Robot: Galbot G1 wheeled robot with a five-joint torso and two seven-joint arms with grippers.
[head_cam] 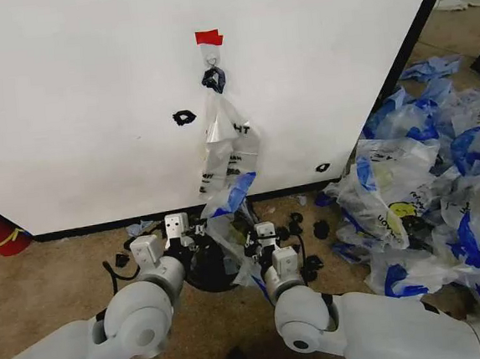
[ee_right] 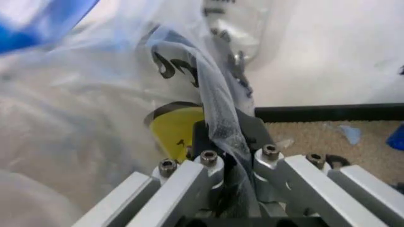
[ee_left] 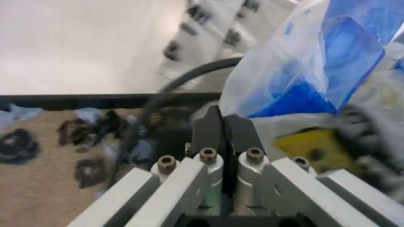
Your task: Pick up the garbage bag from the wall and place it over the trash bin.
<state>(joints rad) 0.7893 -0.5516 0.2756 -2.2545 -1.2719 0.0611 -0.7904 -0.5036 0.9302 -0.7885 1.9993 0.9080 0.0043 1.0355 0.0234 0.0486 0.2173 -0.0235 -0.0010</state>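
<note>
Two grippers work low at the foot of the large white wall panel (head_cam: 73, 102). In its wrist view the right gripper (ee_right: 228, 137) is clamped on a twisted fold of the thin translucent white garbage bag (ee_right: 94, 127) with yellow smiley. The left gripper (ee_left: 222, 124) has its fingers pressed together just beside the bag's blue handle; whether it pinches plastic cannot be told. Between them the bag drapes over the small round black trash bin (head_cam: 206, 276).
</note>
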